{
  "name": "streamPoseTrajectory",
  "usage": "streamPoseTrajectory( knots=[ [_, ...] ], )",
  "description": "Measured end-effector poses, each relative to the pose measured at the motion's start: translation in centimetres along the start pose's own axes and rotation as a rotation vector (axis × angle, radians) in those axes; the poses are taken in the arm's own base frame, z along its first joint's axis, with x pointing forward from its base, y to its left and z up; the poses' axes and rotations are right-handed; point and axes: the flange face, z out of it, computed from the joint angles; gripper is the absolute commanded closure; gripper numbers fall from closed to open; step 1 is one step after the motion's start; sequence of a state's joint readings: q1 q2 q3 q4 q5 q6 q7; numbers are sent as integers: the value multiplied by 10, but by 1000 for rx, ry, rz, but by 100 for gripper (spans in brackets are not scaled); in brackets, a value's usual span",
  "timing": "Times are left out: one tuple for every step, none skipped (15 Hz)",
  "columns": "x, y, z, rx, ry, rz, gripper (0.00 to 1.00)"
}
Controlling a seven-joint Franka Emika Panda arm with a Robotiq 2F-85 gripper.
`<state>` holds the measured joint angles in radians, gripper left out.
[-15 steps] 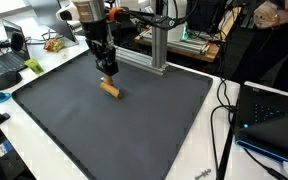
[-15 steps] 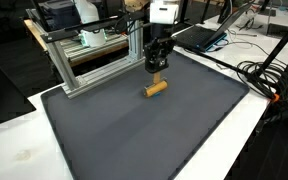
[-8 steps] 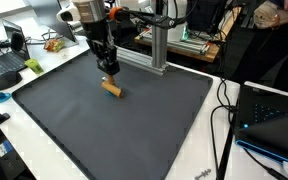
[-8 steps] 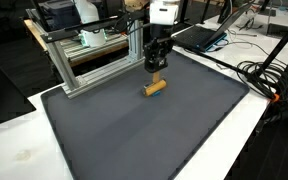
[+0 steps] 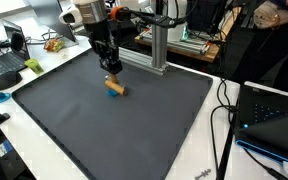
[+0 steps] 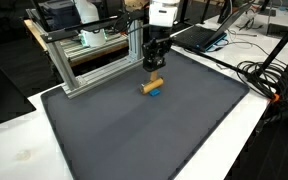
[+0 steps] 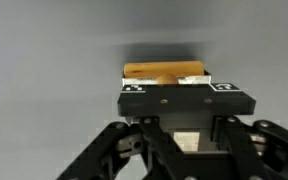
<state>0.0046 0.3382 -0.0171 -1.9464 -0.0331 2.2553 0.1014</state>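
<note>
Hand (image 5: pixel 110 68) upper centre-left in both exterior views, holding wooden block (image 5: pixel 115 87) by its upright handle. Finger spread: closed on the handle, how wide cannot tell. Block held over dark grey mat (image 5: pixel 134 130) covering white bench (image 6: pixel 19 150). Same block (image 7: pixel 164 72) at centre-top of wrist view. Small blue bit (image 6: pixel 155 94) at block's lower edge, too small to name. Aluminium frame (image 6: pixel 84 58) behind, upper left.

Bare dark mat (image 5: pixel 114 130) all round the hand (image 5: pixel 111 71); aluminium frame (image 5: pixel 158 50) just behind, gap perhaps narrow.
</note>
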Motion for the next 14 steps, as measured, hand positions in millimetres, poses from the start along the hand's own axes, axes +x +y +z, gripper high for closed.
streamPoseTrajectory(
  knots=[
    [-3,0,5,-1,-26,1,78],
    [-5,0,7,-2,-44,1,78],
    [-6,0,7,-2,-53,2,78],
    [-7,0,7,-3,-56,2,78],
    [-7,0,7,-3,-58,2,78],
    [-7,0,7,-3,-60,2,78],
    [-9,0,7,-7,-66,-1,78],
    [-11,0,7,-11,-74,-6,78],
    [-15,-1,5,-21,-79,-21,78],
    [-19,-1,-1,-36,-78,-46,78],
    [-24,0,-11,-55,-67,-86,78],
    [-30,1,-26,-75,-45,-131,78],
    [-37,2,-45,-93,-17,-176,78],
    [-43,4,-66,-105,8,-222,78]
  ],
)
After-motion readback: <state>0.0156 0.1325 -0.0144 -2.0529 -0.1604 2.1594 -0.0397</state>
